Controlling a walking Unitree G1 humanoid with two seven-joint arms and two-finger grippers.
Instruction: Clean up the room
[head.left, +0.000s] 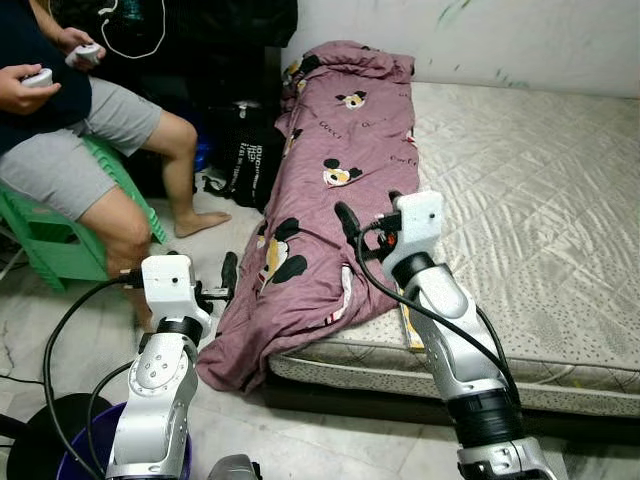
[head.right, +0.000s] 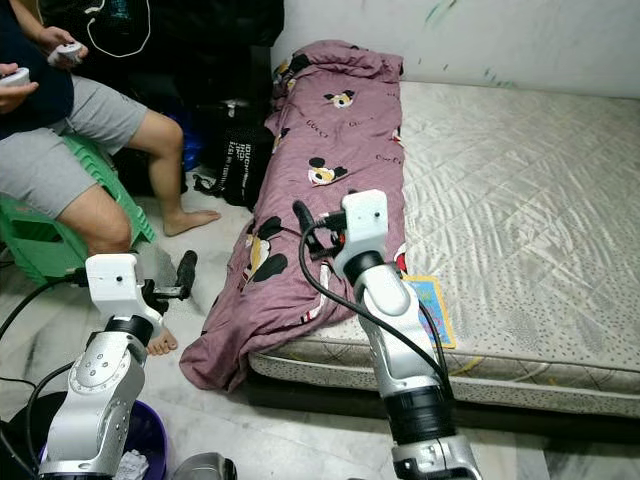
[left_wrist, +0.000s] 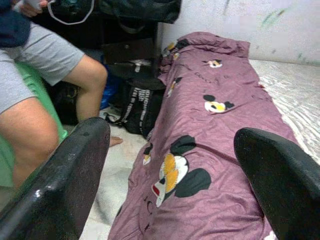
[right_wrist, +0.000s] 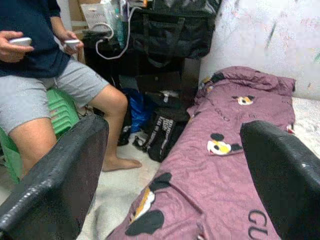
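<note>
While the purple blanket (head.left: 330, 190) lay crumpled along the mattress (head.left: 520, 230) edge, spilling floorward, I held both grippers spread and empty. My right gripper (head.left: 372, 222) hovered over the blanket, my left gripper (head.left: 228, 275) beside its hanging corner; I judged pinching deep folds best.

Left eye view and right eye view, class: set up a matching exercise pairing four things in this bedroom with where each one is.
Things:
1. purple blanket
2. picture book
3. black bag
4. person

Places:
A. seated on the green stool
B. on the floor beside the bed
C. flat on the mattress near its front edge
D. along the mattress's left side, its end drooping to the floor

Pairs: 1-D, 2-C, 3-B, 4-A
</note>
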